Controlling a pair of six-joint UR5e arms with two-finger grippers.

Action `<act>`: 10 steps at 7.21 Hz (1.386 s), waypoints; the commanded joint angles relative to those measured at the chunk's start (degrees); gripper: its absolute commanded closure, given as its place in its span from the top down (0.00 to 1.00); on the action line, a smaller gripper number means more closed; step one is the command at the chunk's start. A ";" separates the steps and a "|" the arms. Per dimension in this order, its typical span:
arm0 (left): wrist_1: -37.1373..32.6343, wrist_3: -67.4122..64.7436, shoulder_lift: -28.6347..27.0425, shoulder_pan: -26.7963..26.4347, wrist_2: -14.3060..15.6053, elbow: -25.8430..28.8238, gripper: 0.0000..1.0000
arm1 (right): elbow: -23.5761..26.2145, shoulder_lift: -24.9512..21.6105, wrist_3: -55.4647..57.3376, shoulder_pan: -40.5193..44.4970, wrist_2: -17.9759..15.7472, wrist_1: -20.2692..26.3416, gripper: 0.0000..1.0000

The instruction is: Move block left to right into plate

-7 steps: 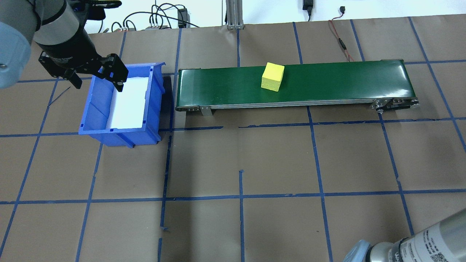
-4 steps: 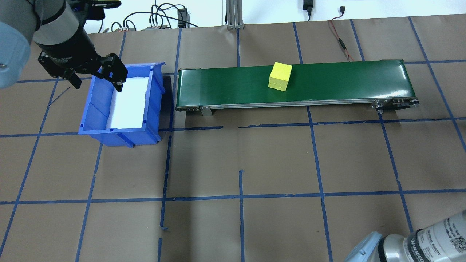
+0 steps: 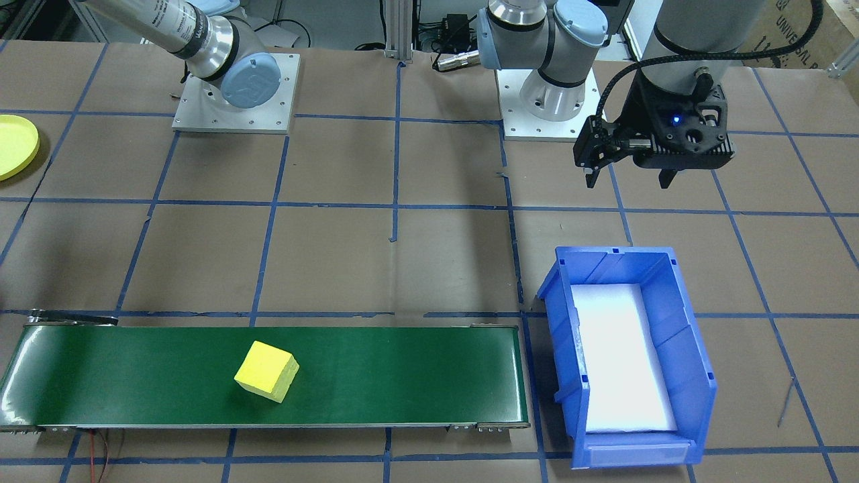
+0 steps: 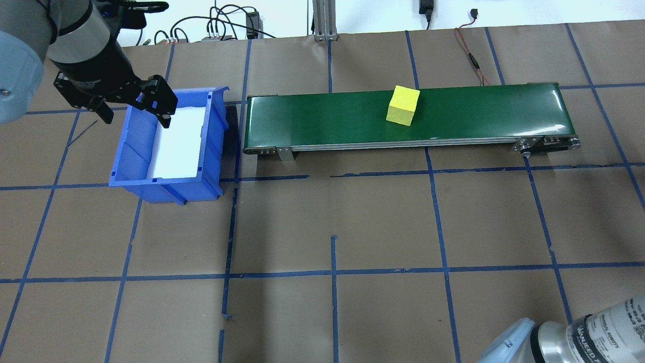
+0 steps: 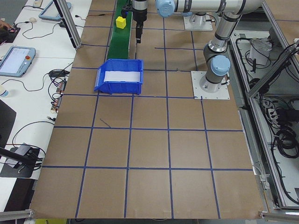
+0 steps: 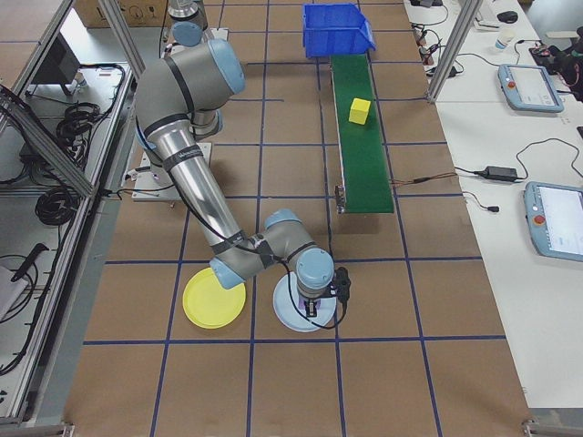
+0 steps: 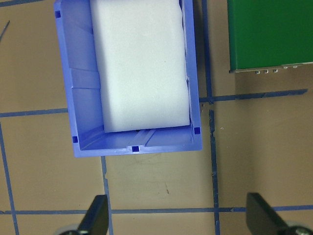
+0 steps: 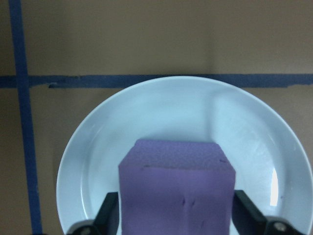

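A yellow block (image 4: 403, 105) (image 3: 266, 370) rides on the green conveyor belt (image 4: 327, 116), near its middle in the overhead view. My left gripper (image 4: 135, 116) (image 3: 631, 180) hangs open and empty above the near end of the blue bin (image 4: 136, 146). In the right wrist view my right gripper (image 8: 176, 215) is shut on a purple block (image 8: 176, 181), its jaws against both sides, low over a pale blue plate (image 8: 171, 112). The yellow plate (image 6: 214, 300) (image 3: 13, 144) lies empty just beside that pale plate (image 6: 284, 319).
The bin holds only a white foam liner (image 7: 139, 63). The belt's end (image 7: 269, 34) stands close to the bin's side. Cables (image 4: 468, 50) run along the table's far edge behind the belt.
The yellow block has ridden the belt to the right in the overhead view. The right arm's elbow at the lower right shifted right. The left arm has not moved.
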 commanded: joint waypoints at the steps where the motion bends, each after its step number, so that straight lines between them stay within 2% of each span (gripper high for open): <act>1: 0.00 0.00 0.00 -0.01 0.02 -0.04 1.00 | -0.54 -2.45 -0.02 -0.03 0.67 0.93 1.00; 2: 0.00 0.00 0.00 -0.01 0.02 -0.13 1.00 | -0.45 -6.03 0.33 0.40 0.77 4.50 1.00; 3: 0.00 0.00 0.00 -0.01 0.02 -0.13 1.00 | -0.80 -8.07 1.99 2.49 0.85 6.10 1.00; 6: 0.09 0.00 0.00 -0.01 0.02 -0.04 1.00 | -1.24 -9.23 9.54 13.81 1.47 6.12 0.99; 10: 0.00 0.00 0.00 -0.01 0.11 -0.13 1.00 | -0.37 -9.58 32.00 29.98 2.43 6.12 0.98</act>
